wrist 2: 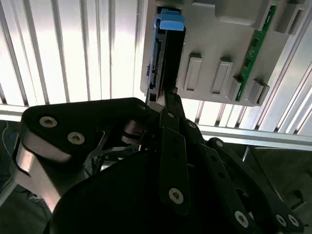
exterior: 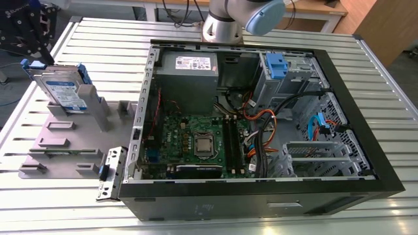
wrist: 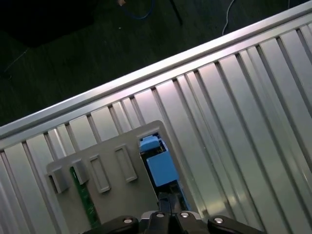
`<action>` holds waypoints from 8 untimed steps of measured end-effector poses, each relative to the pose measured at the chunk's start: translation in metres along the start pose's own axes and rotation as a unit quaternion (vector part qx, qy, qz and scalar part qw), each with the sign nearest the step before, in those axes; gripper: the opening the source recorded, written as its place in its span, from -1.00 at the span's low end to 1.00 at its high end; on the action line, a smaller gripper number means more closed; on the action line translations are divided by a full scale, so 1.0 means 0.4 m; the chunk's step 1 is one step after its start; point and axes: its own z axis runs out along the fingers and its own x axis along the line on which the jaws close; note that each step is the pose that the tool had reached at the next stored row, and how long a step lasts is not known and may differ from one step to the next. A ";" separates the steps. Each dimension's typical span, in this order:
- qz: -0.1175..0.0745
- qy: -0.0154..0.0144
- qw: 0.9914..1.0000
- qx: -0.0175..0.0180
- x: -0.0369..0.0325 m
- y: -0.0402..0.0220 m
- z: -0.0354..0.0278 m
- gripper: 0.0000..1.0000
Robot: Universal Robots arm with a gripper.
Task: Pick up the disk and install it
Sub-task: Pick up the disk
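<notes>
The disk (exterior: 64,90) stands on edge in a grey holder (exterior: 72,142) at the exterior view's left, a silver drive with a white-and-blue label in a blue carrier. My gripper (exterior: 38,46) hangs just past the disk's upper end, apart from it. In the second wrist view the disk (wrist 2: 163,53) appears edge-on, and my gripper (wrist 2: 168,95) has its tips together, close to the disk's near end. In the first wrist view the blue carrier of the disk (wrist: 158,163) lies right in front of my shut gripper (wrist: 165,200). Nothing is held.
An open computer case (exterior: 365,147) lies on the slatted metal table (exterior: 98,39), with a blue-handled drive cage (exterior: 275,66), a power supply (exterior: 188,63) and loose cables inside. The holder also carries a green board (wrist 2: 253,53). The arm's column (exterior: 225,24) rises behind the case.
</notes>
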 end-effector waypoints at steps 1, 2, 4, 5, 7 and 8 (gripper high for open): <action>-0.008 0.000 1.000 0.000 0.000 0.000 0.000 -0.79; -0.017 0.001 1.000 0.000 0.000 0.000 0.000 -0.79; -0.034 0.001 0.999 -0.001 0.000 0.000 0.000 -0.79; -0.042 0.001 0.999 -0.001 0.000 0.000 0.000 -0.79; -0.058 0.002 0.998 -0.001 0.000 0.000 0.001 -0.79; -0.066 0.002 0.998 -0.001 0.000 0.000 0.001 -0.79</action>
